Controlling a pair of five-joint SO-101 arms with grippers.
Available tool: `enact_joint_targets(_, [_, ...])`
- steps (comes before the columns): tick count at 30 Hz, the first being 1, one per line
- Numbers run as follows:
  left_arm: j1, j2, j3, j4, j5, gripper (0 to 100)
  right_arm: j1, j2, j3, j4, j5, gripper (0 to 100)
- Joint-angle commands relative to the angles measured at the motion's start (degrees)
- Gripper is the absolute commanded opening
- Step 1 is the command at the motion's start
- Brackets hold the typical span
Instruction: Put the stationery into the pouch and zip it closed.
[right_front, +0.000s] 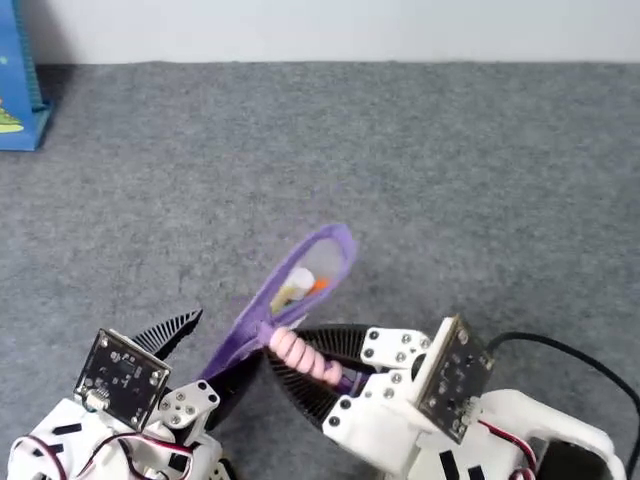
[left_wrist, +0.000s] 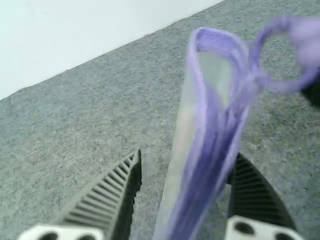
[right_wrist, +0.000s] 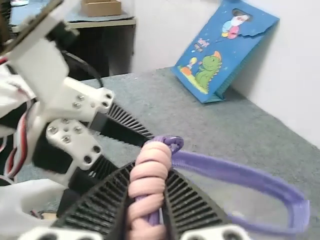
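- Since the pouch (right_front: 300, 290) is thin mesh cloth with a soft purple border, I judge it light and floppy. It will fold or twist rather than hold its shape when pulled.
- It hangs tilted, lifted off the grey bench (right_front: 450, 180) between my two arms, its far end highest.
- My right gripper (right_wrist: 150, 172) is pinching the pink coiled pull (right_wrist: 147, 185), fingers pressed against both sides of it. The coil looks rubbery and springy, so I expect it to stretch a little before the slider follows.
- My left gripper (left_wrist: 189, 155) is spread, with the lower part of the pouch (left_wrist: 210, 150) running between its fingers. The cloth lies against one finger and has a gap to the other.
- For zipping, I think the best hold is the purple seam near the low end, clamped flat so the pull has something to work against. The see-through panel would only bunch up.
- The stationery (right_front: 300, 283) shows through the pale side as a white piece and an orange one, lying inside near the upper end. They seem small and light, but could slide toward the mouth if I tip the pouch further.
- I cannot tell how far along the zip is.
- A blue gift bag (right_wrist: 222, 50) stands against the wall, well apart.
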Motion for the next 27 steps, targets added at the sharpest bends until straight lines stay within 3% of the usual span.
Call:
enact_joint_targets(1, [0.26, 1.32, -0.75, -0.09, -0.09, 24, 0.84, -0.75, -0.44, -1.19, 0.62, 0.8])
enact_joint_targets(5, [1.32, 1.32, -0.84, -2.11, 0.18, 21, -0.75, -0.48, -0.35, 0.04, 0.44, 0.8])
enact_joint_targets(13, [11.16, 1.32, -0.31, -2.64, 0.26, 21, -9.45, -0.84, 6.51, 0.04, 0.70, 0.8])
enact_joint_targets(27, [11.87, 1.32, -0.31, -2.20, 0.00, 21, -14.64, -0.48, 7.82, -0.13, 0.88, 0.8])
